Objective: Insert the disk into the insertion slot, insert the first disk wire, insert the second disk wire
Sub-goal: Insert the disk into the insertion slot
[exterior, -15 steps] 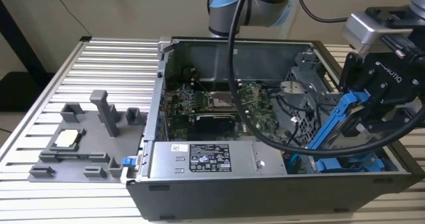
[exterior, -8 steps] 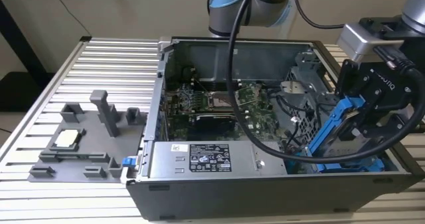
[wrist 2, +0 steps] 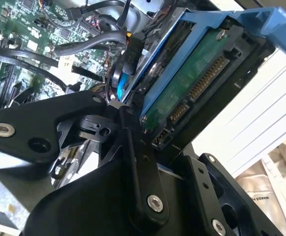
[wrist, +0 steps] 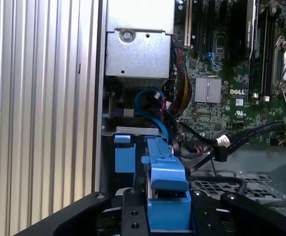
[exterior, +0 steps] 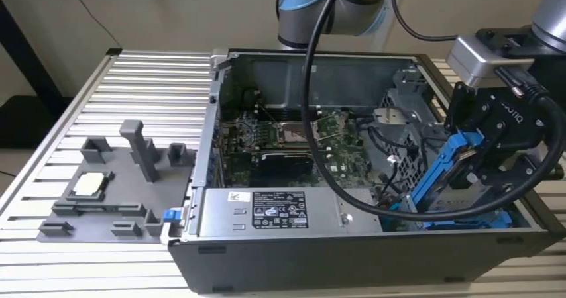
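My gripper [exterior: 484,153] is shut on the disk [exterior: 449,173], a drive in a bright blue carrier frame. It holds the disk on edge, tilted, over the right front corner of the open computer case [exterior: 292,255]. In the first wrist view the blue carrier [wrist: 165,184] sits between my black fingers [wrist: 132,209], and above it is the grey metal rim of the insertion slot [wrist: 135,130]. The second wrist view shows the disk's green circuit board and connector [wrist 2: 197,83]. A loose black wire with a plug [wrist: 220,147] and a blue wire [wrist: 150,96] lie beside the cage.
Another blue-framed drive [exterior: 468,222] lies low in the case under the held disk. The motherboard [exterior: 283,136] and a perforated grey cage [exterior: 402,152] fill the case's middle. A grey fixture with posts [exterior: 115,192] stands on the slatted table at the exterior view's left.
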Tool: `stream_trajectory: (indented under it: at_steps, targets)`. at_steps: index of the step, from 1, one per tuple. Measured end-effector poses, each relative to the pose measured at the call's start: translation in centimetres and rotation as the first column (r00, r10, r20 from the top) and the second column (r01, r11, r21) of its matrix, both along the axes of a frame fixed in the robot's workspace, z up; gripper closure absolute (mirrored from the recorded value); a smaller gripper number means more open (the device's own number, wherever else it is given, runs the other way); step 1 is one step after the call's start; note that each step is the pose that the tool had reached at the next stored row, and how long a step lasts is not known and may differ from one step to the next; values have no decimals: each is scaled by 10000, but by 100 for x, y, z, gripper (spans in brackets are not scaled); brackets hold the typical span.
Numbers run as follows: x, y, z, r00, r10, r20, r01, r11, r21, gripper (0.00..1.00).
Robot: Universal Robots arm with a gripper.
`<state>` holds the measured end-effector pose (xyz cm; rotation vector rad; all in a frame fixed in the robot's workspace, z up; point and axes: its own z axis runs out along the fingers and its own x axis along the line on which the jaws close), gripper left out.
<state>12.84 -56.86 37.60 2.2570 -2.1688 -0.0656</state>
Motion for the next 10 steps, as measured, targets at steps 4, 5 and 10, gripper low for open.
stream_trajectory:
  at_steps: [4, 5, 10]
  targets:
    - [1, 1, -1, 10000, 9, 0, -9, 10000, 16, 60]
    - [1, 1, -1, 10000, 10, 0, -10, 10000, 21, 60]
    - [0, -1, 24, 10000, 11, 0, -11, 10000, 24, 53]
